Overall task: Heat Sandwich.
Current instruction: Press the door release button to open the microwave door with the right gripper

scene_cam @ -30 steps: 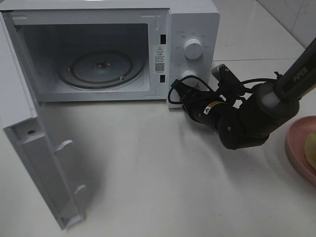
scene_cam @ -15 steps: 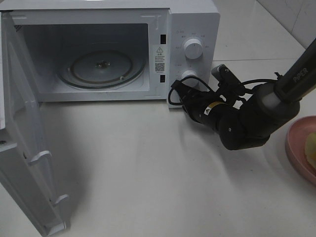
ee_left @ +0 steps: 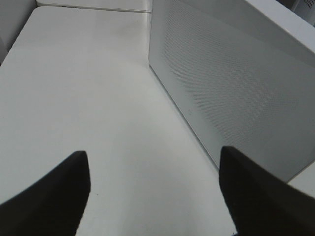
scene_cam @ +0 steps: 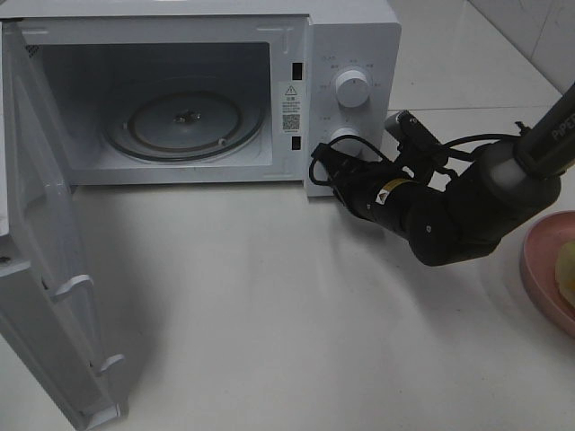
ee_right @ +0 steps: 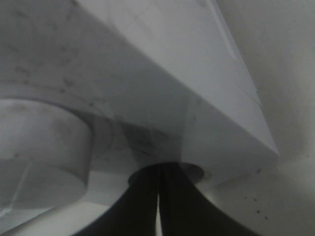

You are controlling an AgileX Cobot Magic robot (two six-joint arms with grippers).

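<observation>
The sandwich (scene_cam: 568, 272) is a pale yellow piece on a pink plate (scene_cam: 543, 280), cut off by the right edge of the high view. The white microwave (scene_cam: 350, 54) stands with its door (scene_cam: 45, 269) swung wide to the left, and the glass turntable (scene_cam: 184, 121) is bare. My right gripper (scene_cam: 323, 163) is shut with nothing in it, tips against the control panel's bottom edge just below the lower knob (scene_cam: 346, 136). In the right wrist view the shut fingertips (ee_right: 158, 194) meet at a round recess beside that knob (ee_right: 44, 142). My left gripper (ee_left: 155, 196) is open and empty, beside the door's dotted outer face (ee_left: 231, 83).
A white counter (scene_cam: 269, 305) runs in front of the microwave. The open door sticks far out over its left front part. The right arm's dark body and cables (scene_cam: 449, 215) lie between the microwave and the plate. A tiled wall (scene_cam: 530, 22) rises at the back right.
The microwave door has swung further open to the left. The right arm has shifted slightly to the right while its tips stay at the panel's lower edge.
</observation>
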